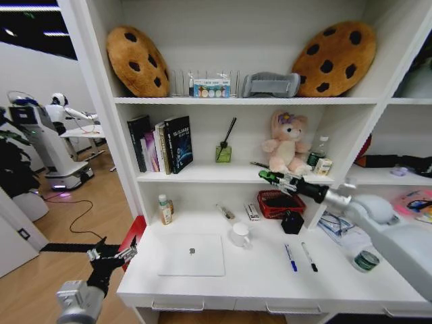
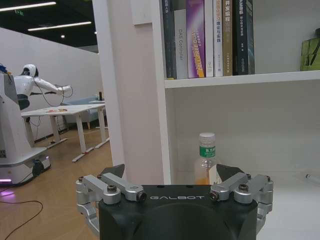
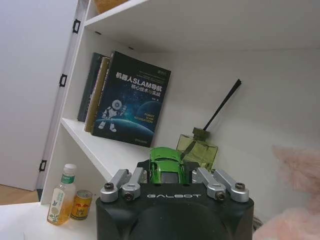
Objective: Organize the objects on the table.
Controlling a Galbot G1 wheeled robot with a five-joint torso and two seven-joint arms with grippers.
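Green toy car [image 3: 167, 171]: glossy, clamped in the right tool [image 1: 271, 178], raised beside the shelf's pink plush bunny [image 1: 286, 143].
Red mesh basket [image 1: 279, 203]: contents unclear.
Silver laptop [image 1: 192, 254]: closed, flat on white bench [image 1: 337, 278].
Left tool [image 1: 111, 256]: fingers apart, off the bench's left edge.

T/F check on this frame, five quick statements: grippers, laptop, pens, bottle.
1. The right gripper is shut on a green toy car. True.
2. The left gripper holds the green-labelled bottle. False: it is open and empty, off the left end of the table; the bottle stands on the table.
3. The silver laptop is open. False: its lid is closed and it lies flat.
4. The blue-capped pen and black-capped pen lie side by side right of the laptop. True.
5. The right gripper rests on the tabletop. False: it is raised at middle-shelf height, near the pink plush bunny.
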